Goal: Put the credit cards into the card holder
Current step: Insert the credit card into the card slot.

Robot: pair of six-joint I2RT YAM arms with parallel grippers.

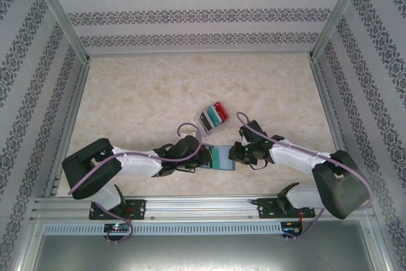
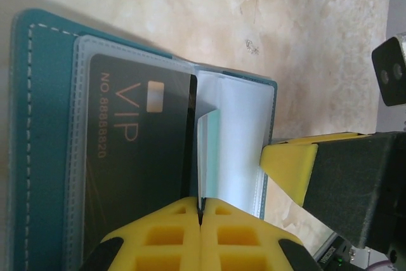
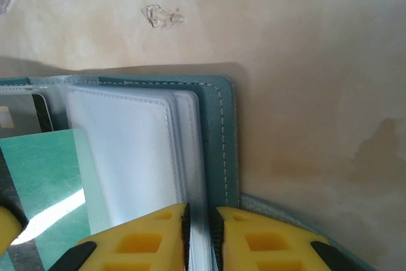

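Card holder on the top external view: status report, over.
Left gripper shut on teal-green plastic card, at a clear sleeve. Right gripper part open at sleeve stack of open teal-blue folding card holder. Black VIP card already sleeved. Nothing blocking.

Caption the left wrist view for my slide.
Shut left pincer holds a teal-green card edge-on over the open card holder, beside the sleeved VIP card.
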